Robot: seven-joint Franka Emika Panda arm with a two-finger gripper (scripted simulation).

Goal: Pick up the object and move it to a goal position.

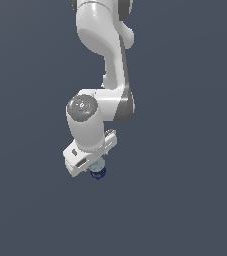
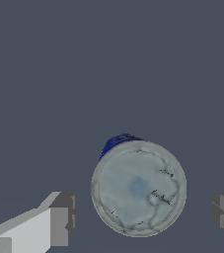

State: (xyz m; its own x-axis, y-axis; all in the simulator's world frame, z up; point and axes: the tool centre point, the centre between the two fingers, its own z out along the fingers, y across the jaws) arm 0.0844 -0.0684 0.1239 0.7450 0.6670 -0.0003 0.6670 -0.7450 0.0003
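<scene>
The object is a small round can with a pale grey-green top (image 2: pixel 138 188) and a dark blue lower body (image 2: pixel 116 143). In the exterior view the can (image 1: pixel 98 170) stands on the grey floor, mostly hidden under my white hand. In the wrist view it sits between my two fingers (image 2: pixel 61 220), with a gap on each side. My gripper (image 2: pixel 143 217) is open around the can and does not touch it. In the exterior view the gripper (image 1: pixel 96 168) is low over the can.
The floor (image 1: pixel 185 200) is a flat dark grey surface all around. My white arm (image 1: pixel 107 60) rises above the hand toward the top of the exterior view.
</scene>
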